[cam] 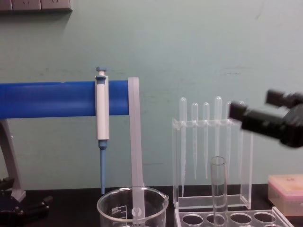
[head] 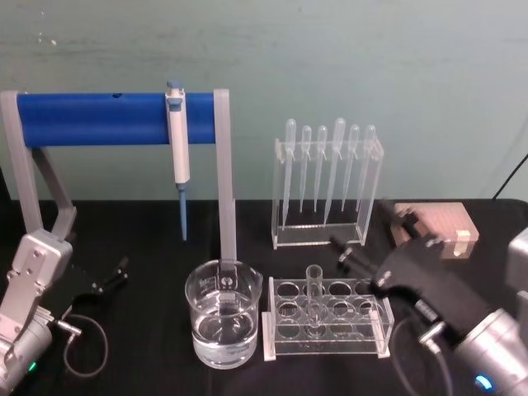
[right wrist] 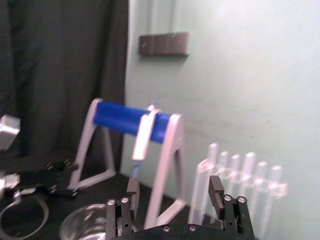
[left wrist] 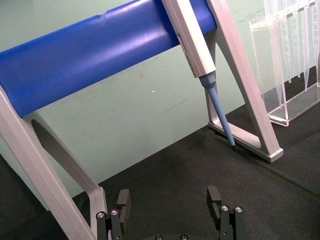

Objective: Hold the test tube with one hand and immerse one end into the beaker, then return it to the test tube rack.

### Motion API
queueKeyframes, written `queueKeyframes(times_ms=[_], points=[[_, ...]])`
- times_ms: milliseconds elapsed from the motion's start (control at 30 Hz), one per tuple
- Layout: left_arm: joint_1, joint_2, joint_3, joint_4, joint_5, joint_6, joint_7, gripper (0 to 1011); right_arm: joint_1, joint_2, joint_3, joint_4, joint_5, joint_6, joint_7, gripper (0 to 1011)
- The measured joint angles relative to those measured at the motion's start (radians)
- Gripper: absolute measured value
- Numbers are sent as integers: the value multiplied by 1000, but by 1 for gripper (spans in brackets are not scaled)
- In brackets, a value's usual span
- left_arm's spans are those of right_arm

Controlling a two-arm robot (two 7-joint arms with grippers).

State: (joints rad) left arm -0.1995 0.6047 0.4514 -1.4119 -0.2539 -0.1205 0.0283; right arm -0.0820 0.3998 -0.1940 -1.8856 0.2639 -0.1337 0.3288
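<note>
While the test tube (head: 314,299) stands ungripped in its rack (head: 327,328), the right gripper (head: 350,252), fingers spread, must be drawn back away from it; the left gripper (head: 114,275) is parked, also spread

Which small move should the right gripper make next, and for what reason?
Probably ease the right gripper back to the right, away from the test tube. Its fingers are open and empty, and the tube stands upright in the rack, beside the beaker.

A clear glass test tube (head: 314,290) stands upright in a clear plastic tube rack (head: 327,318). Just left of the rack sits a wide clear glass beaker (head: 223,322). Behind the rack stands a clear stand of thin plastic pipettes (head: 327,183); a white and blue pipettor (head: 178,144) hangs behind the beaker.
</note>
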Motion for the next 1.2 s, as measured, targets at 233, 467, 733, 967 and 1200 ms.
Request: queueKeyframes(times_ms=[233, 467, 733, 967, 1200], points=[[0, 0, 0, 0, 0, 0, 0, 1000, -44, -3, 80, -19, -27, -20, -61, 1004], [0, 0, 0, 0, 0, 0, 0, 1000, -66, 9, 120, 30, -174, 12, -140, 1004], [0, 0, 0, 0, 0, 0, 0, 1000, -72, 32, 121, 95, -335, 54, -193, 1004], [0, 0, 0, 0, 0, 0, 0, 1000, -64, 32, 117, 144, -399, 85, -199, 1004], [0, 0, 0, 0, 0, 0, 0, 1000, -58, 19, 123, 163, -411, 91, -184, 1004]])
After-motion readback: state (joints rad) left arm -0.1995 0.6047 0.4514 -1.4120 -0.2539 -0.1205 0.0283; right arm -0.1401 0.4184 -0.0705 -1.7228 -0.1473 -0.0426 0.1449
